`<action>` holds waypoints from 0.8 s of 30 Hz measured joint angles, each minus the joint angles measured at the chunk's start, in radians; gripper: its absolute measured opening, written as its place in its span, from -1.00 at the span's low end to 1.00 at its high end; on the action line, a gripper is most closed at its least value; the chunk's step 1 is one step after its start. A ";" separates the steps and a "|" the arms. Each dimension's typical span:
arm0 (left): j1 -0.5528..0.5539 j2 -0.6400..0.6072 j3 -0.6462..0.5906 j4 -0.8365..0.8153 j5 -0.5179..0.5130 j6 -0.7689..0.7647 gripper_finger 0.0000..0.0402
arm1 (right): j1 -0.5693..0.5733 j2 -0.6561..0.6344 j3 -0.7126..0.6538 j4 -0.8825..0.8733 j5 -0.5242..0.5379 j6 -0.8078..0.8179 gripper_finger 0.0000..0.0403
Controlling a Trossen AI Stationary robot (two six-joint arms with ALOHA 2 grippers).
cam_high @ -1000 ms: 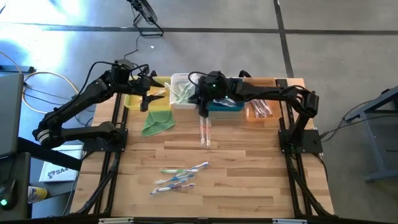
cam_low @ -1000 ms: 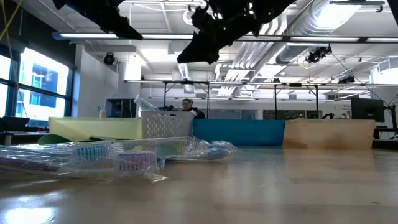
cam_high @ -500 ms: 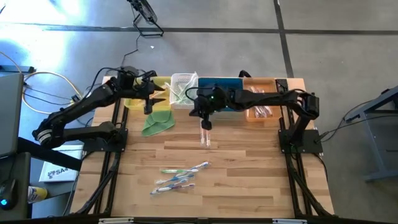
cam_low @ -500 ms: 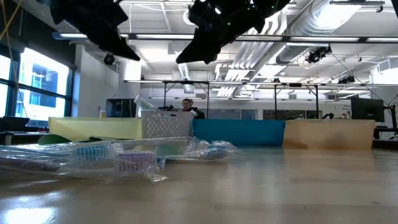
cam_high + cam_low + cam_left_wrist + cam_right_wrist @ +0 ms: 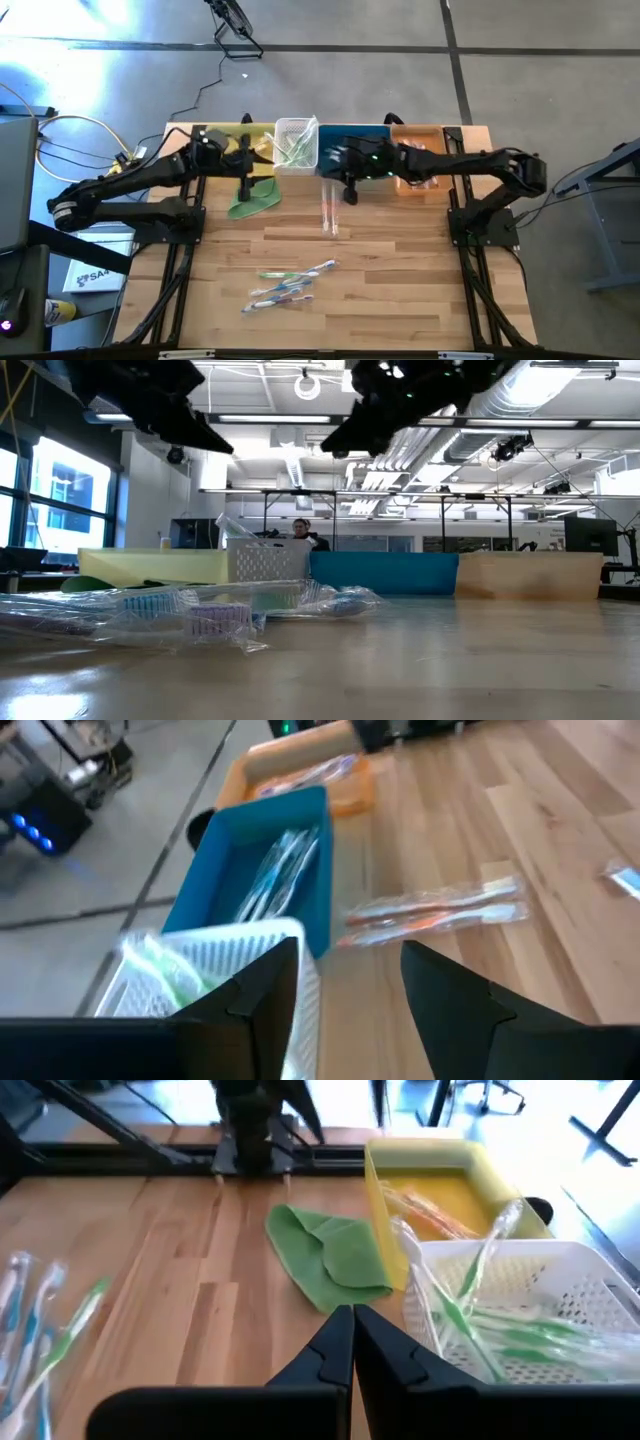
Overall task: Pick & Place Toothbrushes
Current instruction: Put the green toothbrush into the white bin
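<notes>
Right claw point(image 5: 351, 193) has pulled back toward the blue bin point(image 5: 335, 150), shut and empty; left claw point(image 5: 246, 187) gapes, empty. I count orange toothbrushes point(image 5: 328, 213) and blue-green ones point(image 5: 290, 282) left on the counter point(image 5: 400, 280).

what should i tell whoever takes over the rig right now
Left gripper: fingers open, empty, above the green cloth.
Right gripper: fingers shut, empty, in front of the blue bin.
Sorted so far: toothbrushes lie in the yellow bin, white basket, blue bin and orange bin.
Left on the table: an orange wrapped pair mid-table, and a loose cluster of blue and green ones nearer the front edge.
Next, probably: pick the orange pair.
</notes>
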 joint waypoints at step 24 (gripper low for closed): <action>-0.395 -0.022 0.000 0.053 -0.353 -0.023 -0.32 | 0.000 -0.618 -0.620 0.288 0.080 0.058 -0.98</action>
